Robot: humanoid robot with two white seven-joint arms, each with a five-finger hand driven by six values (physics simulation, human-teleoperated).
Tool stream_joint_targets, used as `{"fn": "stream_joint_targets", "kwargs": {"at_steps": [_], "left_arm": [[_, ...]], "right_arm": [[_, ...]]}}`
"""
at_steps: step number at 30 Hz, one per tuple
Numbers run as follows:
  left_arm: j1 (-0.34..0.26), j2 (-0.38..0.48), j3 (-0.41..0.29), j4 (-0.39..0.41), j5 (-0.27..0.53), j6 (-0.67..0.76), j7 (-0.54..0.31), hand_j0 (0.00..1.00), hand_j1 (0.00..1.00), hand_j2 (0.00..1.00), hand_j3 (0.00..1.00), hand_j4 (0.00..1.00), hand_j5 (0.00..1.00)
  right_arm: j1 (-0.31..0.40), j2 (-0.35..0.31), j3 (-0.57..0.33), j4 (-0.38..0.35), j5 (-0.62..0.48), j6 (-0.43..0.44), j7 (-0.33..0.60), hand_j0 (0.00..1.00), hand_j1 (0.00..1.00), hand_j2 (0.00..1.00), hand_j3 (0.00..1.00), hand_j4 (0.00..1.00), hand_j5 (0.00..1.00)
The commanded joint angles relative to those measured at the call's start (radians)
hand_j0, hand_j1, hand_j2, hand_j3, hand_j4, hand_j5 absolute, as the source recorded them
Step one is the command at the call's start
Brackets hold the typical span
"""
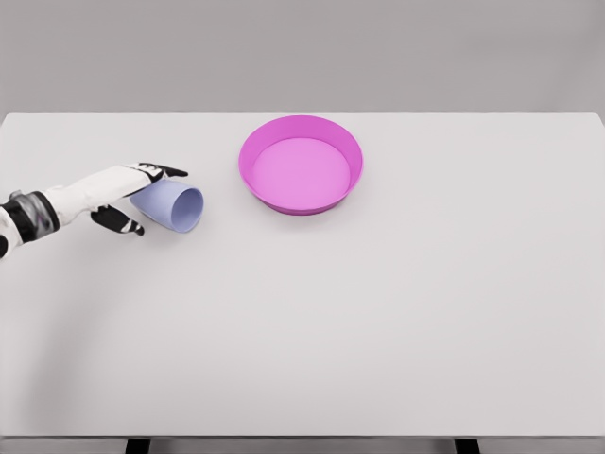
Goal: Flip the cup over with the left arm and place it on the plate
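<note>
Your left hand (132, 199) is open around the lavender cup (174, 205), fingers above and thumb below its base end, so the grasp is not yet made. The flip and the placement are not yet done: the pink plate (301, 164) sits vacant, well apart from the hand, beyond its fingertips. The cup lies sideways on the tabletop (378, 322), long axis roughly level, mouth pointing away from your palm toward the plate side.
</note>
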Motion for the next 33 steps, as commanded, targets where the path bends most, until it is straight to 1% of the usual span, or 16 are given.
{"fn": "stream_joint_targets", "kwargs": {"at_steps": [1, 6, 8, 11, 13, 17, 19, 23, 27, 29, 32, 33], "left_arm": [[-0.002, -0.008, 0.0, 0.006, 0.007, 0.002, -0.011, 1.0, 1.0, 1.0, 1.0, 1.0, 1.0], [-0.002, -0.005, 0.001, -0.007, 0.013, 0.002, -0.013, 1.0, 1.0, 1.0, 1.0, 1.0, 1.0], [-0.002, 0.006, 0.003, -0.01, 0.039, 0.002, -0.014, 1.0, 1.0, 1.0, 1.0, 1.0, 1.0], [-0.003, 0.007, 0.001, -0.011, 0.041, 0.002, -0.013, 1.0, 1.0, 1.0, 1.0, 1.0, 1.0], [-0.003, 0.018, 0.001, -0.019, 0.059, 0.002, -0.014, 1.0, 1.0, 1.0, 1.0, 1.0, 1.0], [-0.002, 0.023, 0.0, -0.034, 0.06, 0.002, -0.013, 1.0, 1.0, 1.0, 1.0, 1.0, 1.0], [-0.002, 0.021, -0.017, -0.06, 0.06, 0.002, -0.013, 1.0, 1.0, 1.0, 1.0, 1.0, 1.0], [-0.003, 0.021, -0.033, -0.06, 0.059, 0.002, -0.014, 1.0, 1.0, 1.0, 1.0, 1.0, 1.0], [-0.003, 0.02, -0.034, -0.062, 0.059, 0.002, -0.014, 1.0, 1.0, 1.0, 1.0, 1.0, 1.0], [-0.005, 0.015, -0.056, -0.062, 0.057, 0.002, -0.016, 1.0, 1.0, 1.0, 1.0, 1.0, 1.0], [-0.006, 0.009, -0.057, -0.06, 0.054, 0.002, -0.019, 1.0, 1.0, 1.0, 1.0, 1.0, 1.0], [-0.008, 0.01, -0.057, -0.06, 0.054, 0.002, -0.019, 0.98, 0.98, 0.98, 0.98, 0.98, 0.98]], "right_arm": [[0.0, 0.0, 0.0, 0.0, 0.0, 0.0, 0.0, 1.0, 1.0, 1.0, 1.0, 1.0, 1.0], [0.0, 0.0, 0.0, 0.0, 0.0, 0.0, 0.0, 1.0, 1.0, 1.0, 1.0, 1.0, 1.0], [0.0, 0.0, 0.0, 0.0, 0.0, 0.0, 0.0, 1.0, 1.0, 1.0, 1.0, 1.0, 1.0], [0.0, 0.0, 0.0, 0.0, 0.0, 0.0, 0.0, 1.0, 1.0, 1.0, 1.0, 1.0, 1.0], [0.0, 0.0, 0.0, 0.0, 0.0, 0.0, 0.0, 1.0, 1.0, 1.0, 1.0, 1.0, 1.0], [0.0, 0.0, 0.0, 0.0, 0.0, -0.001, 0.0, 1.0, 1.0, 1.0, 1.0, 1.0, 1.0], [0.0, 0.0, 0.0, 0.0, 0.0, 0.0, 0.0, 1.0, 1.0, 1.0, 1.0, 1.0, 1.0], [0.0, 0.0, 0.0, 0.0, 0.0, 0.0, 0.0, 1.0, 1.0, 1.0, 1.0, 1.0, 1.0], [0.0, 0.0, 0.0, 0.0, 0.0, -0.001, 0.0, 1.0, 1.0, 1.0, 1.0, 1.0, 1.0], [0.0, 0.0, 0.0, 0.0, 0.0, 0.0, 0.0, 1.0, 1.0, 1.0, 1.0, 1.0, 1.0], [0.0, 0.0, 0.0, 0.0, 0.0, 0.0, 0.0, 1.0, 1.0, 1.0, 1.0, 1.0, 1.0], [0.0, 0.0, 0.0, 0.0, 0.0, 0.0, 0.0, 1.0, 1.0, 1.0, 1.0, 1.0, 1.0]]}}
